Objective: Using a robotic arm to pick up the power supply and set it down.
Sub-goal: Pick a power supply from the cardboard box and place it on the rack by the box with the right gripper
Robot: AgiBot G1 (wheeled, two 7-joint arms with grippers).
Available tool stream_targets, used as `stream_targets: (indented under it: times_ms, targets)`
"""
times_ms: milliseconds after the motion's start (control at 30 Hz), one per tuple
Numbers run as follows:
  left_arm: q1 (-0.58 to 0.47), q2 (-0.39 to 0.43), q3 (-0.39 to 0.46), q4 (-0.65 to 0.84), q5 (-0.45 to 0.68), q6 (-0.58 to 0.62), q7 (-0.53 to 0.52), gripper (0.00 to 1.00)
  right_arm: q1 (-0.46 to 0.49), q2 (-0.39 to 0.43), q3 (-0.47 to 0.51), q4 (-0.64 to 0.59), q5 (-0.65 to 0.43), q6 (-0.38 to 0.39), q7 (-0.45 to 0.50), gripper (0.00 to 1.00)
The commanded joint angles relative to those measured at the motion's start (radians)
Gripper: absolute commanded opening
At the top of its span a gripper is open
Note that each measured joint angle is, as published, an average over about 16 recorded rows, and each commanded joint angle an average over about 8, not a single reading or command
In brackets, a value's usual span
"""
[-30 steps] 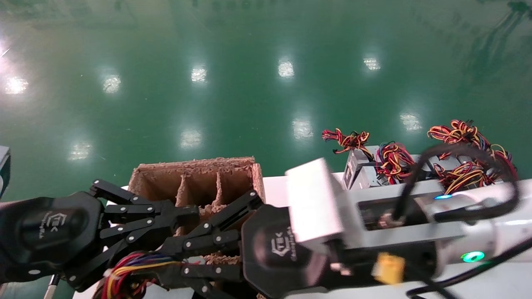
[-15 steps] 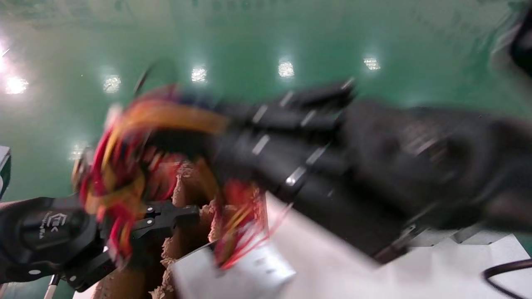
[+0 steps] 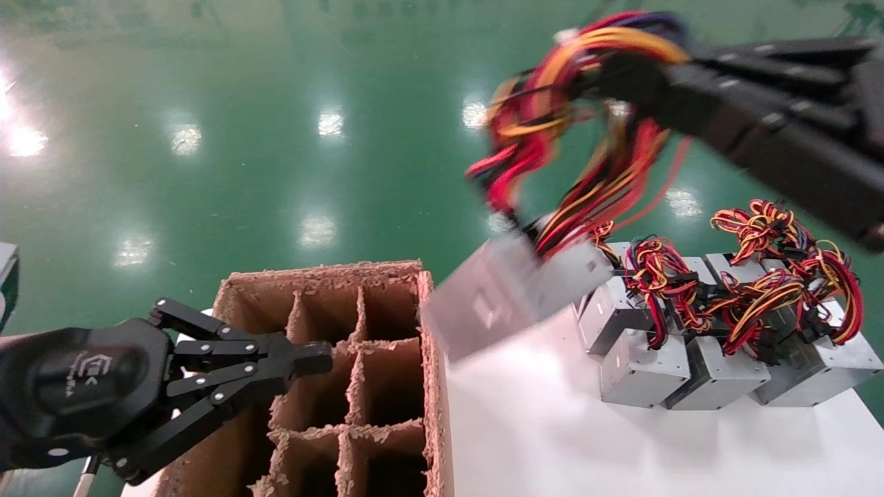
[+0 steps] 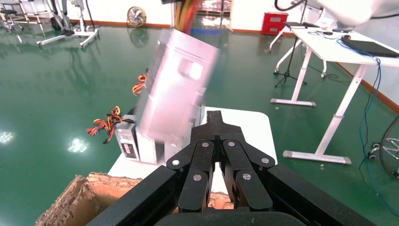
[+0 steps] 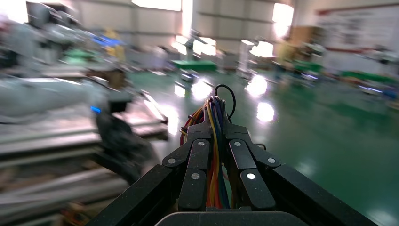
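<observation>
Wires, not the casing, are what my right pincer is clamped on, so the power supply dangles tilted above the worktop, between the cardboard divider box and the other supplies. Left pincer is pinched closed over the box, carrying nothing.

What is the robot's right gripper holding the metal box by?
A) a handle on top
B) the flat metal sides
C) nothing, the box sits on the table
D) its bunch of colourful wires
D: the right gripper is shut on the wire bundle, and the power supply hangs tilted below it, above the white table, between the cardboard divider box and the row of other supplies.
</observation>
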Motion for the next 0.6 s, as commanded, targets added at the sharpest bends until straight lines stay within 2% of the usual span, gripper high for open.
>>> stream_targets:
  times_ms: [33,400,500,600]
  targets:
    - [0.0,0.0,0.0,0.0,0.0,0.0,0.0,0.0,-0.016,0.049,0.021,-0.002,-0.001,0.016,-0.003,0.0]
    - [0.0,0.0,0.0,0.0,0.0,0.0,0.0,0.0,-0.14,0.31,0.121,-0.062,0.004,0.109,-0.005,0.0]
    - [0.0,0.0,0.0,0.0,0.0,0.0,0.0,0.0,-0.194,0.37,0.136,-0.106,0.025,0.113,0.001,0.0]
    - [0.0,0.0,0.0,0.0,0.0,0.0,0.0,0.0,-0.247,0.42,0.14,-0.164,0.053,0.085,0.0,0.0]
